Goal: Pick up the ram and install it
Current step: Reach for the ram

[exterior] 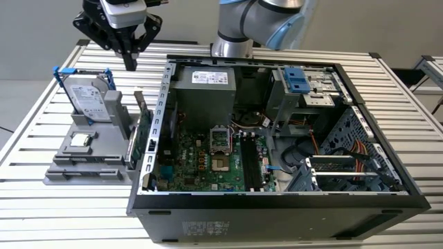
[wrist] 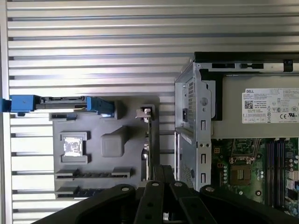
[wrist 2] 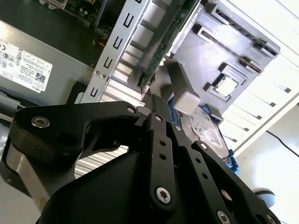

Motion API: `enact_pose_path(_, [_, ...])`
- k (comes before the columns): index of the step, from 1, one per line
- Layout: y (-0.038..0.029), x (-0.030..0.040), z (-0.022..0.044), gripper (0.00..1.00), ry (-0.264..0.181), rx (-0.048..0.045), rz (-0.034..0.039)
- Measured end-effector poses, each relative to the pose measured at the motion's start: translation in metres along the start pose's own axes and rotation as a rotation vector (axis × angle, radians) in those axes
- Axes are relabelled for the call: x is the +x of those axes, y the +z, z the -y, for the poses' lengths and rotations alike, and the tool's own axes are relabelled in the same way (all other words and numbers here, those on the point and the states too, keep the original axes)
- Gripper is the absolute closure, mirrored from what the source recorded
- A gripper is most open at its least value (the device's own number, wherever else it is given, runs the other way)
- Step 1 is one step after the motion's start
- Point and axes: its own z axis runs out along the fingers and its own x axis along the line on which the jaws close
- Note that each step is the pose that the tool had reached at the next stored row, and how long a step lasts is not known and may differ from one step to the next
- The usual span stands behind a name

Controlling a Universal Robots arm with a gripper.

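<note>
The ram (exterior: 140,137) is a slim dark green strip. It stands on edge in a slot at the front of the grey fixture (exterior: 83,155). In the first wrist view the ram (wrist: 148,140) shows as a thin line, and in the second wrist view an expansion card runs away from the fingertips. My gripper (exterior: 129,63) hangs above the far end of the expansion card, apart from it, shut with nothing between its fingers. In both wrist views the gripper (wrist: 162,173) (wrist 2: 156,106) lines up with the expansion card.
On the fixture a hard drive (exterior: 88,98) with blue rails stands upright and a small chip (exterior: 82,139) lies flat. Inside the case are the motherboard (exterior: 207,161) with dark memory slots (exterior: 250,161), a power supply (exterior: 204,88) and a drive cage (exterior: 312,88). All stands on a slatted table (exterior: 41,212).
</note>
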Motion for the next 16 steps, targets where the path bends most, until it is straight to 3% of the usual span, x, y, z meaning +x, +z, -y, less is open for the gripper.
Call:
enact_pose_path(6, [-0.0001, 0.0069, 0.0002, 1.0, -0.002, 0.0004, -0.0082])
enact_pose_path(16, [-0.0001, 0.018, 0.0006, 1.0, -0.018, 0.0003, -0.0104])
